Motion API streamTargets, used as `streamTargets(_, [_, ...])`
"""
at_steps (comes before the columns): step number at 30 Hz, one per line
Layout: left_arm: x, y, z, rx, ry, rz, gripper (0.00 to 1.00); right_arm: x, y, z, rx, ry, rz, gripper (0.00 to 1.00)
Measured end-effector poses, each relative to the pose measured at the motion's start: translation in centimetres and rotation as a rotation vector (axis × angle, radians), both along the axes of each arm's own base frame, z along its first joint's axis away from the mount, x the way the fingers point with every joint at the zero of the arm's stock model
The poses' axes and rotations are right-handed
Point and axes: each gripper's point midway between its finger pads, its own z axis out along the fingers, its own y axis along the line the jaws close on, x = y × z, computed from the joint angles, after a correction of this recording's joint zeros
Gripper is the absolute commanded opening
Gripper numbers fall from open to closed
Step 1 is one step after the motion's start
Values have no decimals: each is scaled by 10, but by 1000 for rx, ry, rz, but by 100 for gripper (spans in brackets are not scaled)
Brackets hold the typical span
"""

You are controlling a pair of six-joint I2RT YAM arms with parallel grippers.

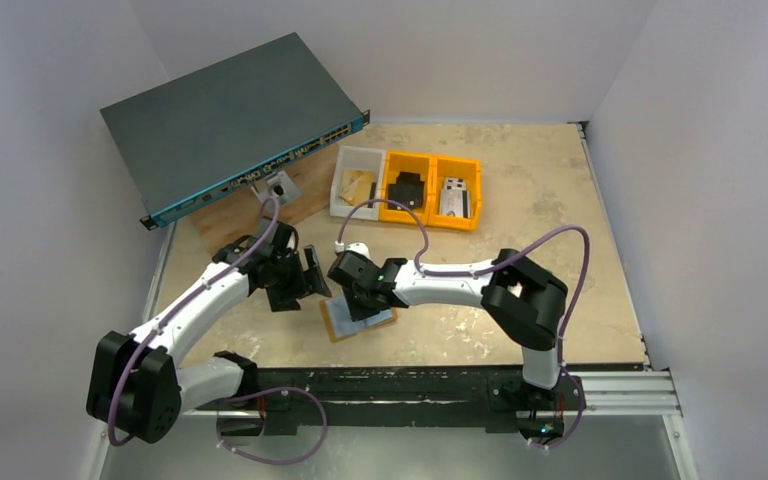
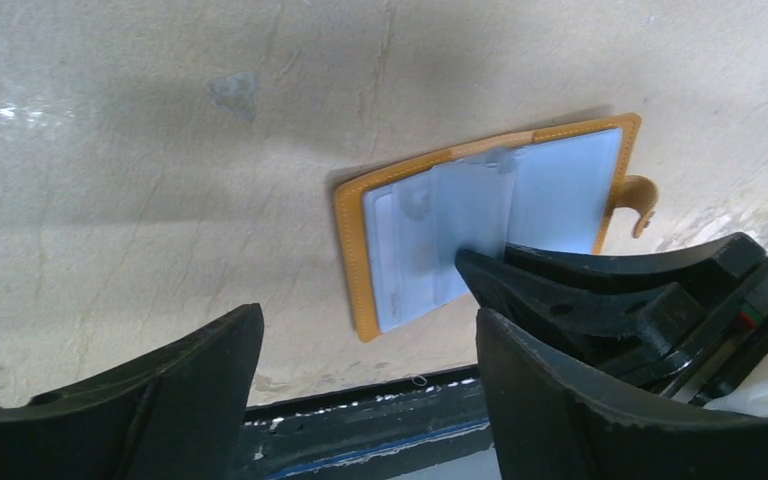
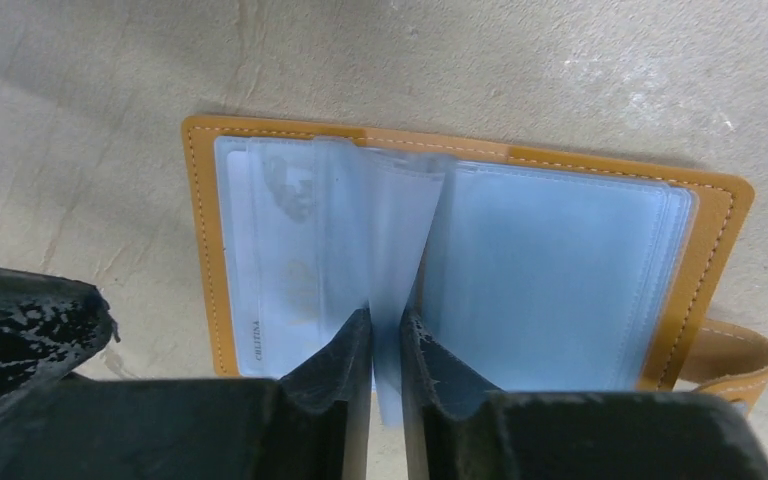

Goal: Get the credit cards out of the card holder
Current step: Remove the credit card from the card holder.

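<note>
Near the table's [image 1: 540, 270] front edge, between the two arms: the card holder [image 3: 710, 240], flat and opened out, tan-orange leather underneath, pale blue-grey plastic pockets facing up. Loose at one short outer edge, the snap tab [image 3: 735, 360]. Behind the plastic of the pocket farthest from that tab, a pale card [image 3: 275, 270] with small print along one edge, fully inside. At the middle of the holder, one clear sleeve [image 3: 390, 230] raised off the stack and standing on edge.

Clamped on the near edge of that sleeve: the right gripper [image 3: 387, 320], jaws drawn almost together with only the thin plastic between the black fingertips. Card within the pinched sleeve or not: impossible to tell.

Just left of the holder in the top view, the left gripper [image 2: 368, 330], jaws spread wide, nothing between them, hovering over bare tabletop and apart from the leather.

Well apart, toward the back of the table, a row of three small bins touching side by side: a white bin [image 1: 357, 180] and two orange bins [image 1: 430, 190], each with small items inside. Left of those, a flat teal-grey network switch [image 1: 230, 120], propped aslant on a wooden block [image 1: 245, 220], ports toward the table.
</note>
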Motion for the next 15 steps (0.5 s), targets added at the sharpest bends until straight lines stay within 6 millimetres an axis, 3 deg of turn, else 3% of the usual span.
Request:
streamTargets(10, [-1,-19,-7,-76,23,-68,33,4,-4,-3,194,136,-37,3])
streamTargets(15, [-6,-34,-10,-94,31,-130,23,3,-4,-4,294,210,-48,1])
